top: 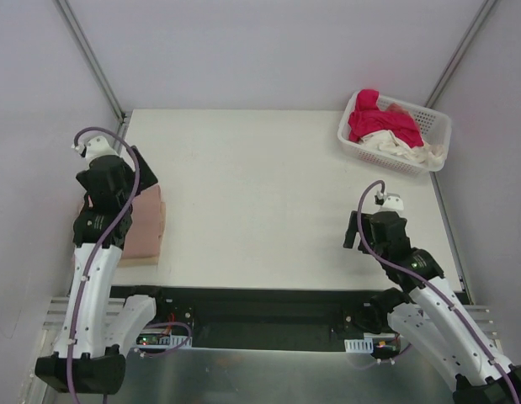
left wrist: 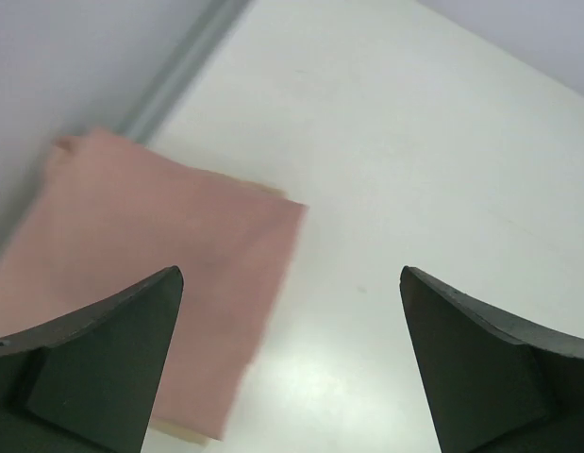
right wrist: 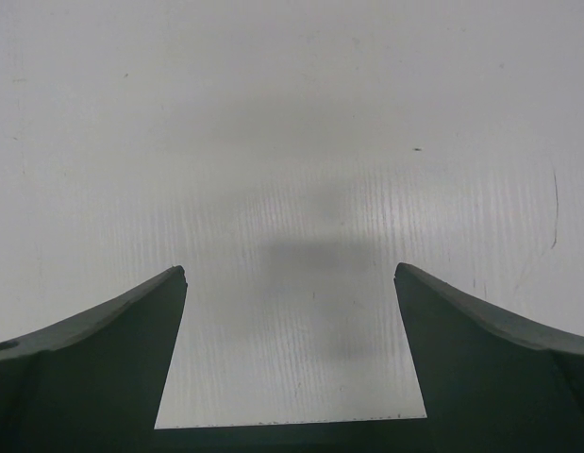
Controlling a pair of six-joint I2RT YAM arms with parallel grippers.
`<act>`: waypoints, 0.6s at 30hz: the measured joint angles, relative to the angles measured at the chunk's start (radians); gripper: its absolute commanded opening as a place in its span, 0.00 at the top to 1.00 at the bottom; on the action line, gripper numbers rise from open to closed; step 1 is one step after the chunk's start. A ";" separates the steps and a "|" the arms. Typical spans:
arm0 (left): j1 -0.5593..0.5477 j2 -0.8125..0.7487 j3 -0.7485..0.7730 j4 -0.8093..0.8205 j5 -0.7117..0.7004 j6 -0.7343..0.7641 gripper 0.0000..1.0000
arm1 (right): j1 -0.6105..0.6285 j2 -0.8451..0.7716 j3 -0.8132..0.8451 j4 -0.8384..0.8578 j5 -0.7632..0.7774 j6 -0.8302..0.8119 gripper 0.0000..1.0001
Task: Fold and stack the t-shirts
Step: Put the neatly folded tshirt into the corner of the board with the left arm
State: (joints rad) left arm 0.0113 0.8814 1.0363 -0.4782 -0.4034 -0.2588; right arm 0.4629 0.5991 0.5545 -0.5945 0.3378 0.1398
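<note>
A folded dusty pink t-shirt (top: 146,225) lies on a tan one at the table's left edge; in the left wrist view the pink shirt (left wrist: 159,274) shows with a tan edge (left wrist: 183,436) under it. My left gripper (left wrist: 292,283) is open and empty above the stack's right side. A magenta-red t-shirt (top: 380,124) and a cream one (top: 401,148) are crumpled in the white basket (top: 437,122) at the back right. My right gripper (right wrist: 290,276) is open and empty above bare table near the front right.
The white table (top: 268,202) is bounded by grey walls with a metal rail (left wrist: 178,66) along the left. The table's front edge (right wrist: 292,422) shows just below my right fingers.
</note>
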 measured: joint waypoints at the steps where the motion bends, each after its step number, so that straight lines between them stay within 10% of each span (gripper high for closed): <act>1: -0.018 -0.028 -0.011 -0.002 0.051 -0.048 0.00 | 0.000 -0.009 0.000 0.000 0.006 0.002 0.03; 9: -0.347 -0.049 -0.304 0.117 0.269 -0.270 0.01 | 0.000 -0.076 -0.008 0.016 0.032 0.019 0.03; 18: -0.372 -0.120 -0.557 0.306 0.404 -0.298 0.01 | 0.000 -0.153 -0.062 0.069 -0.006 0.079 0.03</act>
State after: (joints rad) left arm -0.3603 0.7612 0.4797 -0.1726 0.0002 -0.5571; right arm 0.4629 0.4461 0.4923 -0.5255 0.3317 0.2192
